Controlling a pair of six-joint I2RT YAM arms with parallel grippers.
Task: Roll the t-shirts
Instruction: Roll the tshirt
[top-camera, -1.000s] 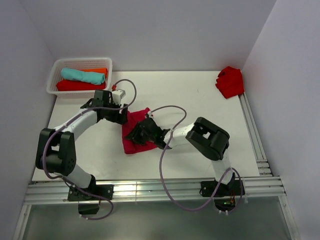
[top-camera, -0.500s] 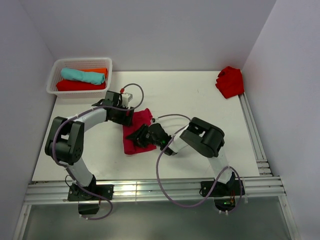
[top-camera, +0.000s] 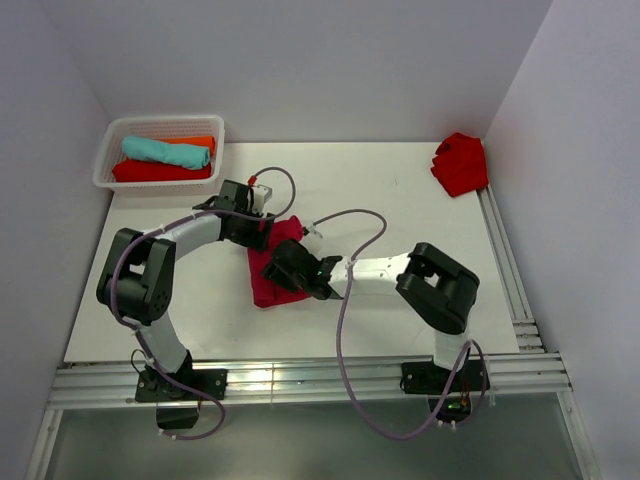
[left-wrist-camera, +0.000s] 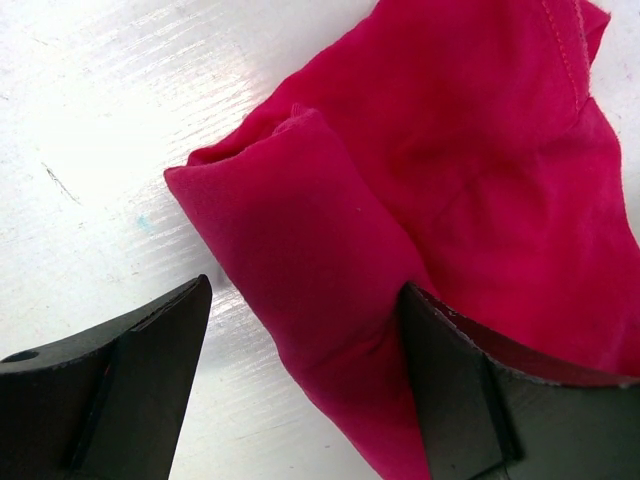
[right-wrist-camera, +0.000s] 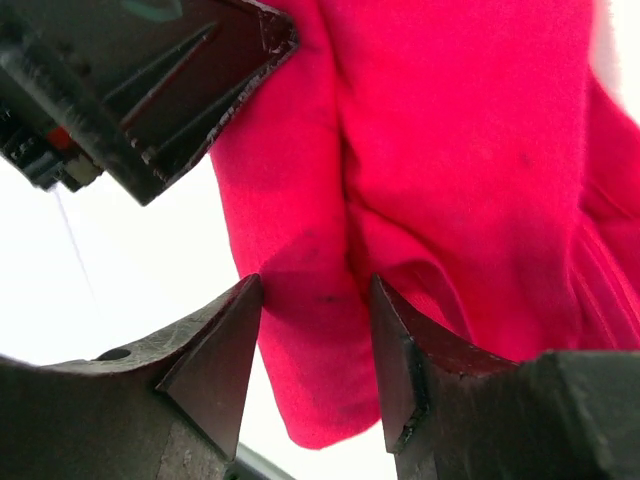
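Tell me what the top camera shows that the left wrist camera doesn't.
Only the top camera: the basket of rolled shirts, the scarlet shirt at the far right, and the right arm. Only the left wrist: the stitched hem, and a cloth fold inside the open left gripper. Both: the crimson t-shirt on the white table.

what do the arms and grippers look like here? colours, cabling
The left arm and right arm have white links and bulky black joints; a mauve cable loops loosely along each. The left gripper and right gripper are black, with matte wedge-shaped fingers.
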